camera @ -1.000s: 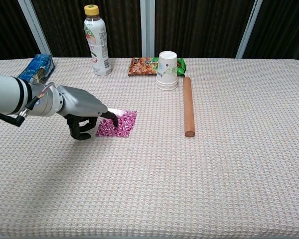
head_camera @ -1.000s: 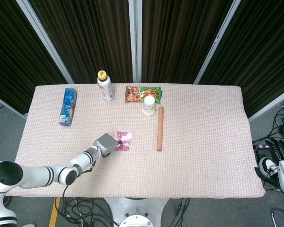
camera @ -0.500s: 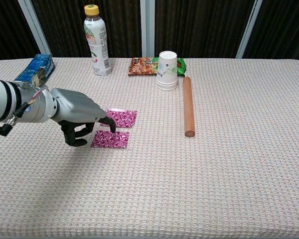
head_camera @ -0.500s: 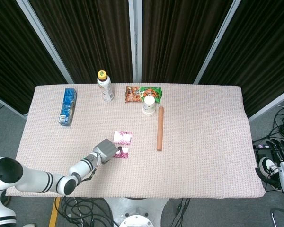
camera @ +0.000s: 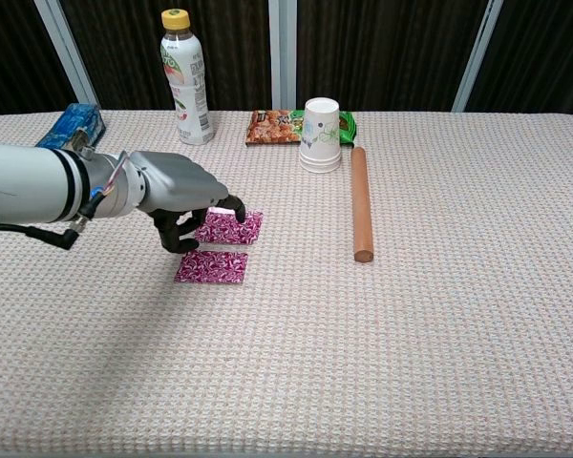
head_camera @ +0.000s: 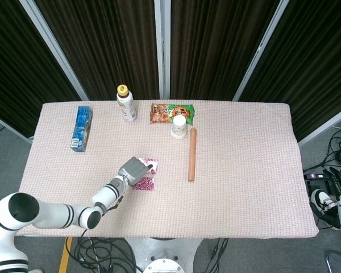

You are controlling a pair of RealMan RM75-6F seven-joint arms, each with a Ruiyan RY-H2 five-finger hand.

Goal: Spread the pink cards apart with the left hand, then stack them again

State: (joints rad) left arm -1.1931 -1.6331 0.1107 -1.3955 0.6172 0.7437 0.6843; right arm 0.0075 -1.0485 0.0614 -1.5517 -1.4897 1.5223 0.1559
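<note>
- Since one pink card lies apart from the far pile on the table (camera: 439, 363), the spreading step appears still under way, with another card about to be slid off the pile.
- Nearest the robot lies the near card (camera: 211, 267), flat on the woven cloth, with nothing touching it.
- Just beyond it, across a thin strip of bare cloth, lies the far pile of cards, also flat; in the head view the pair reads as two pink patches with a thin gap, partly hidden by the hand.
- The left hand (camera: 186, 200) sits over the far pile's left part, fingers curled downward and a dark fingertip (camera: 237, 212) at the pile's top face. Whether it presses or merely hovers cannot be told. It holds nothing that can be seen.
- Judgement: a fingertip placed there suits sliding another card off the far pile toward the near one.
- The right hand (head_camera: 336, 193) is off the table at its right edge, only partly in frame; its finger position cannot be told.
- To the right of the cards, well apart, lies a wooden rolling pin (camera: 361, 202).
- At the far edge stand paper cups (camera: 321, 135), a snack packet (camera: 273, 126), a bottle (camera: 184, 78) and a blue packet (camera: 73, 130), all clear of the working area.
</note>
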